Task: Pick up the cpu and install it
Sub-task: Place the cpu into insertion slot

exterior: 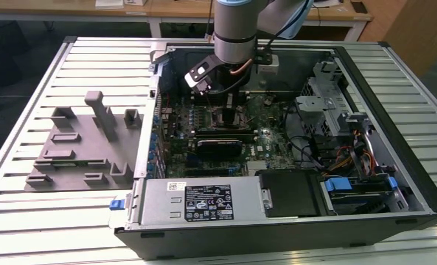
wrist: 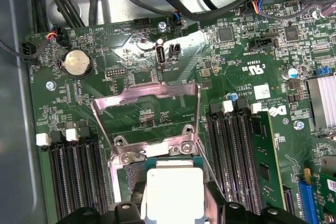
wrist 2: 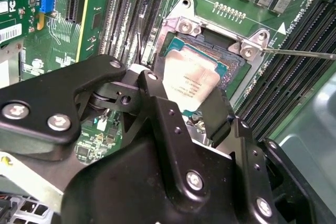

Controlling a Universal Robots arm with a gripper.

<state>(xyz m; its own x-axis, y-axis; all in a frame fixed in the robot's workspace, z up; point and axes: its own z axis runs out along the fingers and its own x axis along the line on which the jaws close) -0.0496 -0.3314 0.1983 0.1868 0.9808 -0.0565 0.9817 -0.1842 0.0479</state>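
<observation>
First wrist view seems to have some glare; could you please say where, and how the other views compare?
First wrist view: silvery-grey square cpu washed white, bright patch on green motherboard. Second wrist view: milder sheen on cpu. Exterior view: only small bright spots on the motherboard and table slats.

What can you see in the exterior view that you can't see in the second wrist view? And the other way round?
The exterior view gives the big picture: the whole open computer case on the slatted table, the grey plastic blocks on the exterior view's left, and the robot arm reaching down inside. The second wrist view gives the close-up: the cpu held in the gripper right at the open socket. Both share the green motherboard and the gripper.
</observation>
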